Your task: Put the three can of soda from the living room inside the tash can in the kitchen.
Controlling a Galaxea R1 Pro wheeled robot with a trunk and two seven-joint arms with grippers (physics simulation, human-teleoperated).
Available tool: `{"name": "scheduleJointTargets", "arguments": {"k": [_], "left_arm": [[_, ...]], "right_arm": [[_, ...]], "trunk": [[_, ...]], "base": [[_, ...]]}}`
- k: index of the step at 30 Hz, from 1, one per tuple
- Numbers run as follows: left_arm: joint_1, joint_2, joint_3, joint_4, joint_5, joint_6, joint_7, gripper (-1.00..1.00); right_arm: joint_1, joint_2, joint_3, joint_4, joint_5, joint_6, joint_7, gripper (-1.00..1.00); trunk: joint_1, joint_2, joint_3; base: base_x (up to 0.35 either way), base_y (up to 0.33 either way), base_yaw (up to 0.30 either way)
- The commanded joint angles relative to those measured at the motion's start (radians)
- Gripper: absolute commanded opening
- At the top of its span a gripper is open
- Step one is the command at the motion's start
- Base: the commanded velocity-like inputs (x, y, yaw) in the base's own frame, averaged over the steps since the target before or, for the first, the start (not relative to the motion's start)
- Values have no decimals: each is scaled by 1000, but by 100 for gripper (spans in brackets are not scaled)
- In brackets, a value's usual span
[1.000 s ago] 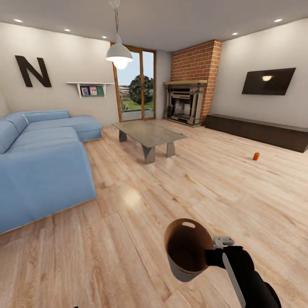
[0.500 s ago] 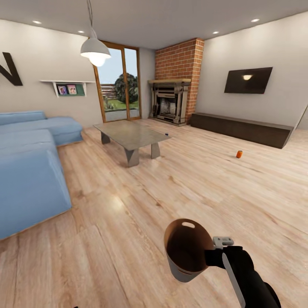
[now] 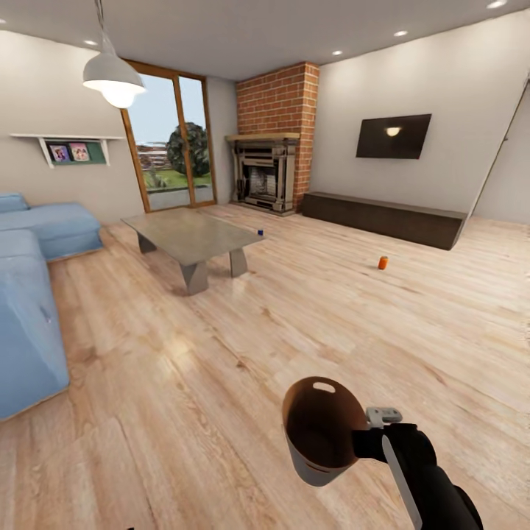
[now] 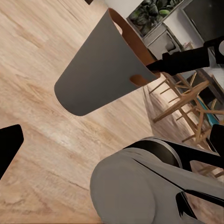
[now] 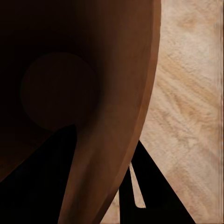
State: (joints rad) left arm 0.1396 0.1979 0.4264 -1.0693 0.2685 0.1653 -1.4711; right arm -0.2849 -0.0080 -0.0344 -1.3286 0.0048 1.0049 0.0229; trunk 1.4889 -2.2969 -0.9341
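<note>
Pale wood floor [image 3: 221, 383], grey low tabletop [image 3: 188, 234]

An orange can [image 3: 383, 263] stands on the floor; a small blue can [image 3: 260, 232] shows by the tabletop's corner.

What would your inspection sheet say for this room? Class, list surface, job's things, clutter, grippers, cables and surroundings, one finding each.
Surface: pale wood floor.
Job's things: orange can upright on the floor; dark blue can by the low table; bin carried, tilted, nothing seen inside.
Clutter: nothing seen.
Grippers: right gripper shut on the bin's rim; left fingertip visible, state unclear.
Cables: nothing seen.
Surroundings: blue sofa, brick fireplace, wall TV, pendant lamp.
</note>
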Motion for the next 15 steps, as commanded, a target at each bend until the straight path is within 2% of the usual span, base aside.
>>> {"name": "scheduleJointTargets", "arguments": {"k": [1, 7, 15], "left_arm": [[0, 0, 0, 0, 0, 0, 0, 100], [0, 0, 0, 0, 0, 0, 0, 100], [0, 0, 0, 0, 0, 0, 0, 100]], "right_arm": [[0, 0, 1, 0, -17, 0, 0, -100], [0, 0, 0, 0, -17, 0, 0, -100], [0, 0, 1, 0, -17, 0, 0, -100]], "trunk": [[0, 0, 0], [0, 0, -3], [0, 0, -4]], "base": [[287, -212, -151], [288, -212, -124], [291, -212, -17]]}}
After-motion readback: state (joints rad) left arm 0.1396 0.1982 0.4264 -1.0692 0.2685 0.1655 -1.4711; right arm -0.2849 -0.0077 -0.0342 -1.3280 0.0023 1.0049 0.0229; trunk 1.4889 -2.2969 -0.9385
